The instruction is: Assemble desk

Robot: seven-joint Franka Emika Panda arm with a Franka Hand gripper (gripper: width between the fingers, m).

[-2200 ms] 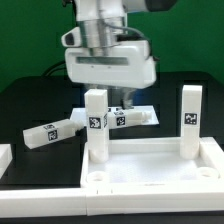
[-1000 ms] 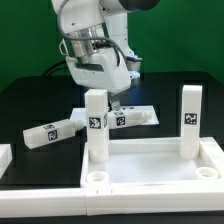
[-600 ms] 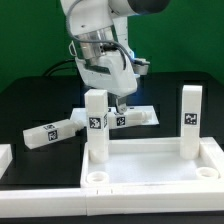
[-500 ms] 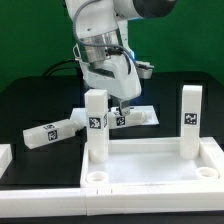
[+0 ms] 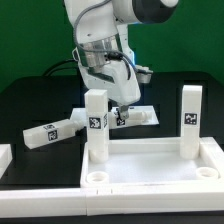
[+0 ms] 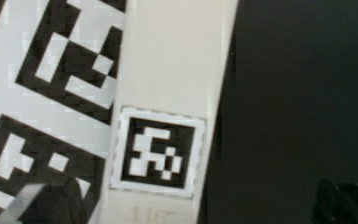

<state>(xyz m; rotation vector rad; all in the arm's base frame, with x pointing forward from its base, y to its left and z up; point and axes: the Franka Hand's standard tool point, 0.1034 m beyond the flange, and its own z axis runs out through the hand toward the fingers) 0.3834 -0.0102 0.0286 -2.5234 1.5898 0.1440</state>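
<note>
Plainly, the step in hand looks like picking up the next leg.

Exterior view: the desk top (image 5: 150,168) lies at six o'clock. One upright leg (image 5: 95,125) is seated in its corner toward ten o'clock and a second upright leg (image 5: 188,118) in the corner toward two o'clock. Behind the first, near the picture's centre, a lying leg (image 5: 135,117) rests on the marker board (image 5: 147,107). The gripper (image 5: 122,107) hangs just over the middle of it, jaws spread and holding nothing. Another loose leg (image 5: 48,132) lies on the black table (image 5: 25,100) at nine o'clock, well apart from the gripper.

Wrist view: the lying leg (image 6: 167,90) runs between the two fingertips (image 6: 30,203), much nearer the left one, with a clear gap only on the right. Its small tag (image 6: 158,150) faces the camera, and the marker board (image 6: 51,70) shows large tags beside it.

To do this well, I would bring the leg midway, then descend straight so both pads meet its long side faces together. Close only once the pads are below its top face, without scraping the board. The first upright leg stands near, so lift vertically before swinging away.
</note>
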